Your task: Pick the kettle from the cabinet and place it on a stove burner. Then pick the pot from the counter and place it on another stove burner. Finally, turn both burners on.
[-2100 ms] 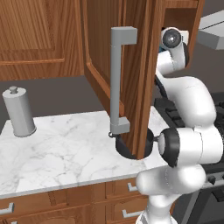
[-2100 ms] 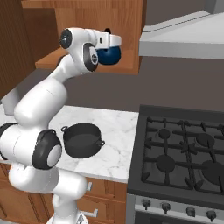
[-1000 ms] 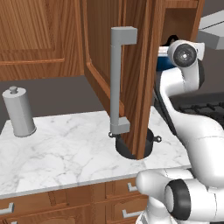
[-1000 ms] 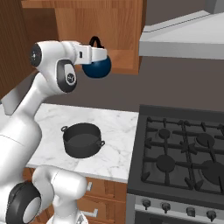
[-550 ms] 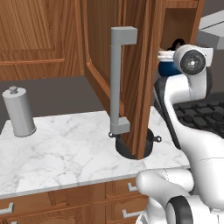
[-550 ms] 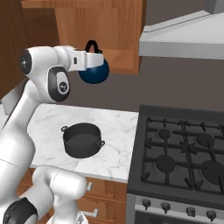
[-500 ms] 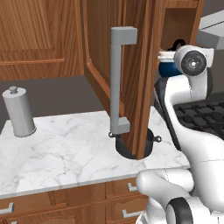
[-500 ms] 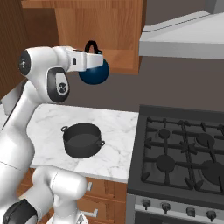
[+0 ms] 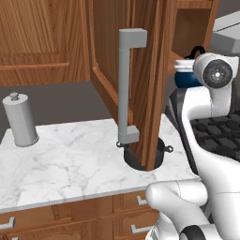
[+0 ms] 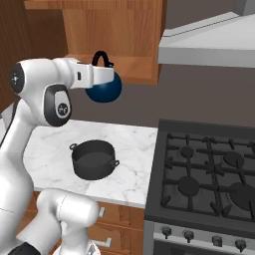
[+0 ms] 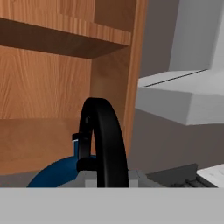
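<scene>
Kitchen: gas stove (image 10: 209, 179), wooden cabinet (image 10: 124, 35).

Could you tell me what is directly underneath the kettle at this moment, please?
The kettle hangs in the pincer, clear of the cabinet. White marble counter lies beneath it, the pot slightly farther back. Its own underside is hidden.

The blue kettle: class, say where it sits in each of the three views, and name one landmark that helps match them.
Left base view: kettle at right, partly behind the arm's white joint.
Right base view: upper left of centre, hanging in the air in front of the cabinet.
Hand view: bottom centre, black handle arching upward.
Shared landmark: the cabinet's wooden shelf.
</scene>
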Robot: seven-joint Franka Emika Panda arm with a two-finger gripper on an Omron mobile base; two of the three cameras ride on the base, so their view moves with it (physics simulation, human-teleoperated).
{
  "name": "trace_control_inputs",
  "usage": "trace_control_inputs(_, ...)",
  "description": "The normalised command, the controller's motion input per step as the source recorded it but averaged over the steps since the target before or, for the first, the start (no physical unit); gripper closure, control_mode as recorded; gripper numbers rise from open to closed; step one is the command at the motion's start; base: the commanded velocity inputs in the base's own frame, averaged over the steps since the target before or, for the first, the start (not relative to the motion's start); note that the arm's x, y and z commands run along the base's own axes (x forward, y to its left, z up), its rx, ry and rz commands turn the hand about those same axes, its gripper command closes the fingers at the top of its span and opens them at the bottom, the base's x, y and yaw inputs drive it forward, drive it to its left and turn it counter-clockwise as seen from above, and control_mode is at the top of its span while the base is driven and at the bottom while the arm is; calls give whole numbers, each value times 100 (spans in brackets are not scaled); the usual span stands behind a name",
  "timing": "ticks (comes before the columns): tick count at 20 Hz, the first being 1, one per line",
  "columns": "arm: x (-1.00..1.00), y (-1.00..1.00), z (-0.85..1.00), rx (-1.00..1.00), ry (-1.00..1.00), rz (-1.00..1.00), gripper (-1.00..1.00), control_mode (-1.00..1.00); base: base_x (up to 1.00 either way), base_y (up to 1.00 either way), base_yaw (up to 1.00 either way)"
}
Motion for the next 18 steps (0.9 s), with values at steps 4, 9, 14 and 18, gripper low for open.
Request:
trace_control_inputs(4,-23,-7,-7,0,3,-1,100,-100,0,0,0)
trace_control_inputs(9,-13,-13,-15,1,1,-2,100,-100,0,0,0)
trace_control_inputs(14,0,-17,-21,0,0,0,100,-100,0,0,0)
trace_control_inputs(18,0,-25,-25,0,0,1,100,-100,0,0,0)
